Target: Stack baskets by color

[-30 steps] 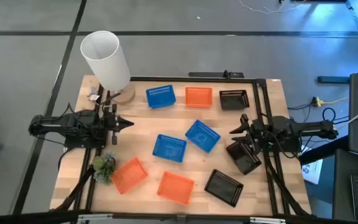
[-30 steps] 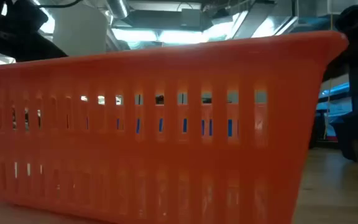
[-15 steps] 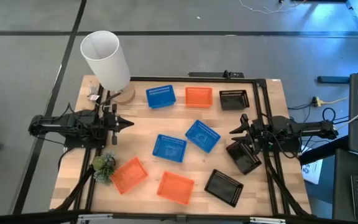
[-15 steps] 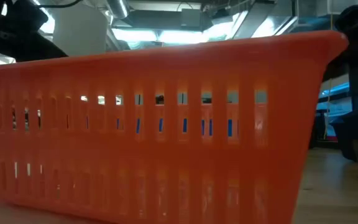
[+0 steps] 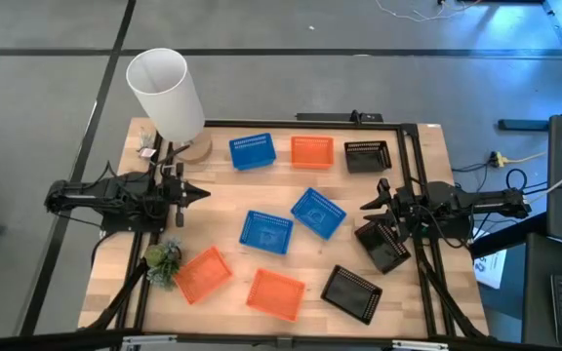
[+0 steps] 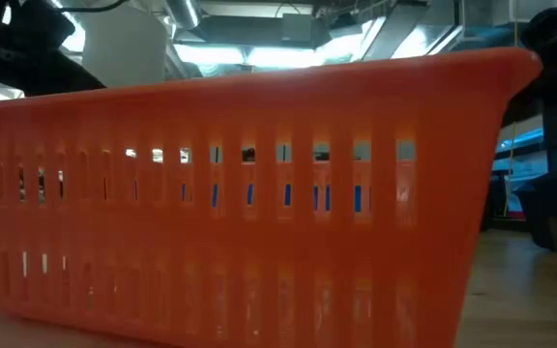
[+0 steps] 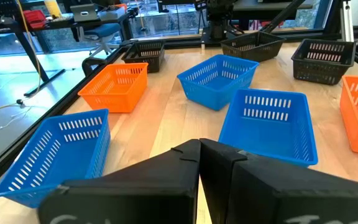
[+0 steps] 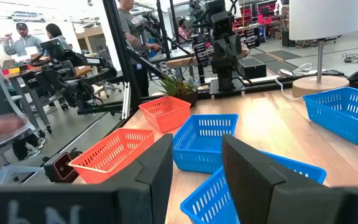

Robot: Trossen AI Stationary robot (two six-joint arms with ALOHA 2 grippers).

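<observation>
Baskets lie scattered over the table (image 5: 224, 185), none yet stacked: a blue basket (image 5: 253, 150), an orange basket (image 5: 311, 150) and a black basket (image 5: 367, 155) in a row along the far edge, two blue baskets (image 5: 291, 222) touching at mid-table, two orange baskets (image 5: 238, 282) near the front edge, a front black basket (image 5: 350, 292), and a tilted black basket (image 5: 381, 244) at the right side.

The right gripper (image 5: 372, 200) hangs at the right side with its fingers parted and nothing between them. The tilted black one lies just beside it toward the front, probably right under the arm's wrist, though the high view is too cluttered there to be sure. Its long axis runs skew to the table edges, so the claw likely has to turn to take a wall. The far-row black one sits near, on the gripper's other side.

The left gripper (image 5: 201, 192) waits at the left side, fingers pressed together and empty, pointing toward the centre, with the white cylinder (image 5: 167, 93) behind it and the small plant (image 5: 163, 260) in front.

For black, the right arm is plainly nearer. Bare wood between the mid-table blues and the right frame gives room; the frame rail crowds the right edge
</observation>
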